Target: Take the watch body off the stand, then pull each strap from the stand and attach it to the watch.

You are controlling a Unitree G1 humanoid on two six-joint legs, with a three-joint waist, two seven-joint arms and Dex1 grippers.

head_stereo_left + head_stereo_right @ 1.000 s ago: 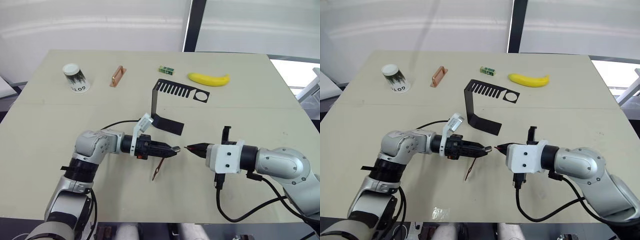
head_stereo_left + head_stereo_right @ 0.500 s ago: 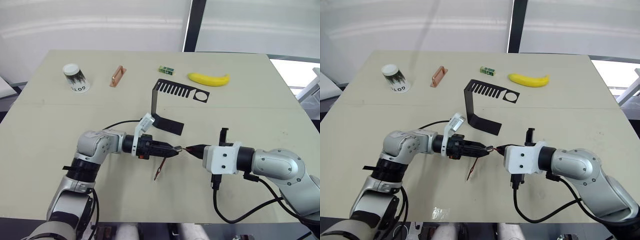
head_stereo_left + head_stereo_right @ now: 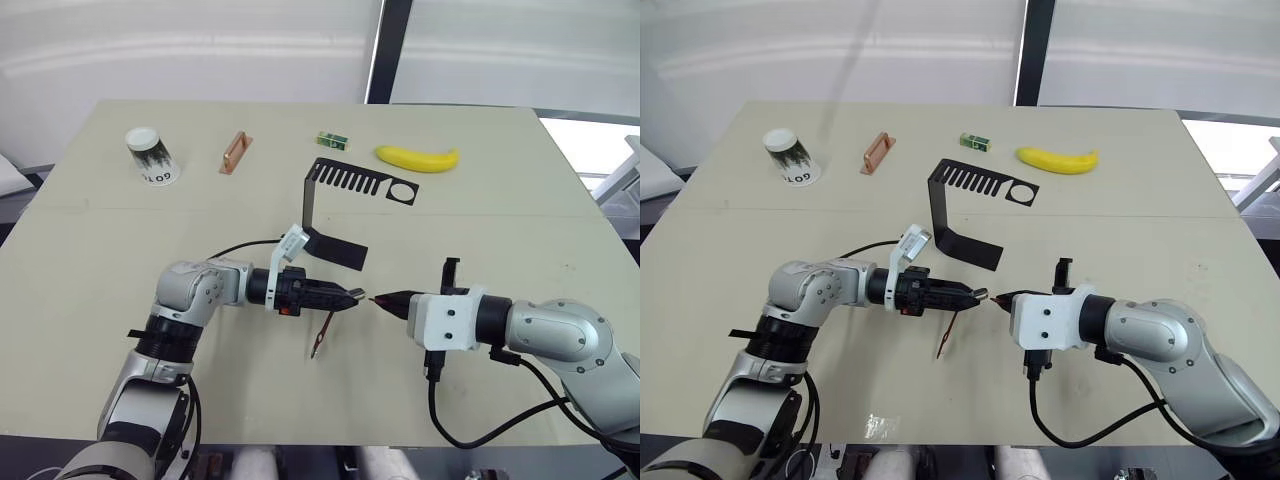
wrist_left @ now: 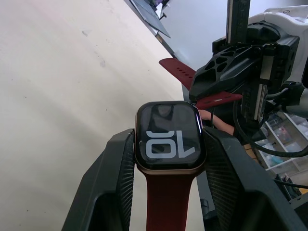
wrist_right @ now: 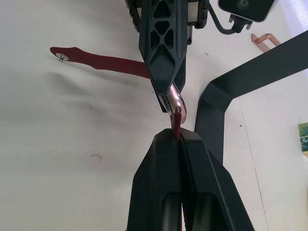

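My left gripper [image 3: 352,296] is shut on the watch body [image 4: 168,139], a black-faced case with a coppery rim. One dark-red strap [image 3: 322,333] is fixed to the case and hangs clear of the table. My right gripper [image 3: 380,298] is shut on the other dark-red strap [image 5: 177,122]. That strap's free end touches the case's rim [image 5: 175,102], and its holed part [image 4: 180,74] shows behind the case. Both grippers meet tip to tip in front of the black stand [image 3: 307,205], which stands bare on the table.
Along the table's far side lie an upside-down paper cup [image 3: 150,156], a copper-coloured handle [image 3: 234,153], a small green box [image 3: 332,140] and a banana [image 3: 417,158]. Black cables trail from both wrists across the table [image 3: 500,240].
The two gripper tips have drawn slightly closer together. The left gripper with the watch has edged to the right, and the hanging strap has moved with it.
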